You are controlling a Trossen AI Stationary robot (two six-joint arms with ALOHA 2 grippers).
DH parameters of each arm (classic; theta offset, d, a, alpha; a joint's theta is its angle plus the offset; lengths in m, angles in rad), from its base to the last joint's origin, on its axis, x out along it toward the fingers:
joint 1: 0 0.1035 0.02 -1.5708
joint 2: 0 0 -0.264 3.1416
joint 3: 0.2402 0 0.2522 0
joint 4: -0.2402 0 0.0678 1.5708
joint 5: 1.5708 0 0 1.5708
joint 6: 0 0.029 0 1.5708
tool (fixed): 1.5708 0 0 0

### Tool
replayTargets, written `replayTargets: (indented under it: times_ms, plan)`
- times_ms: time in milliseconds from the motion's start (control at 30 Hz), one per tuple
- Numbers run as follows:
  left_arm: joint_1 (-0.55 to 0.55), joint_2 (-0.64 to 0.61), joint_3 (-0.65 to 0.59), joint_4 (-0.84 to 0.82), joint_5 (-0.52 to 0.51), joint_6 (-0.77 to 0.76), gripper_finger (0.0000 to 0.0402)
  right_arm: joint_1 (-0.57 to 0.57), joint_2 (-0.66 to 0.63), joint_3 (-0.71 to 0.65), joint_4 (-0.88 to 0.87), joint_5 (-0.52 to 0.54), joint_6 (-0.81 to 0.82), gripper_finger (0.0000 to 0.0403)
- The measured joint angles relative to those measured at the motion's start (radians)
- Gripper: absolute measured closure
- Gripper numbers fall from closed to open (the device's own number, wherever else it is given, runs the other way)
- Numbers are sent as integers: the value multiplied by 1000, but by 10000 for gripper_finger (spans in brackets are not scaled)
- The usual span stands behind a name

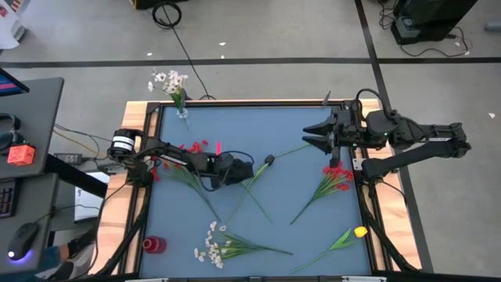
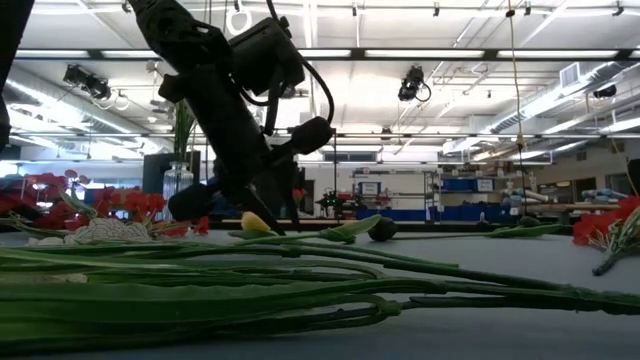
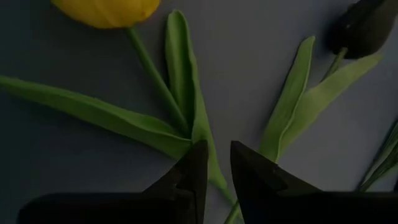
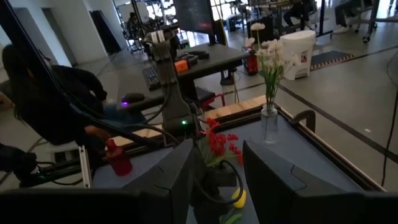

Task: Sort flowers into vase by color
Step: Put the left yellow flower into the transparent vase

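Observation:
My left gripper [image 1: 239, 169] [image 3: 219, 167] is down at the table's middle, part open over the stem of a yellow tulip [image 3: 106, 9] [image 2: 255, 222]. A dark-budded sprig [image 1: 268, 160] [image 3: 365, 25] lies just to its right. Red sprigs lie at the left [image 1: 196, 146] and the right [image 1: 337, 176]. White sprigs [image 1: 215, 243] and a second yellow tulip [image 1: 360, 232] lie near the near edge. My right gripper [image 1: 317, 135] [image 4: 214, 180] waits open above the table's far right. My left gripper is over the yellow tulip's green stem [image 3: 219, 183] just below where its leaves join, with a gap between the two fingers. The fingers [image 3: 196, 168] come from above, pointing down, across the stem. The bud sits low by the table.
A clear vase with white flowers [image 1: 182, 110] [image 4: 269, 124] stands at the far left corner. A small red vase [image 1: 154, 245] [image 4: 118, 158] stands at the near left. A wooden frame [image 1: 368, 196] borders the blue mat. A person sits beyond the table's left side [image 4: 50, 93].

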State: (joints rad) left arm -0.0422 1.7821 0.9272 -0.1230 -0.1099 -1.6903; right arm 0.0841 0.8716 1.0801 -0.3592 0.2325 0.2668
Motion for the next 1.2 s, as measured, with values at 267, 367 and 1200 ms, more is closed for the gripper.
replayTargets:
  times_ms: [267,367,1200]
  plan:
    - [0,0,-2,0,-1,38,322,14,-59,-77,124,1,0,256]
    - [-1,1,6,-11,0,54,322,20,-106,-124,125,-3,0,256]
    - [-1,-59,148,-311,8,206,318,20,-150,-198,216,1,0,256]
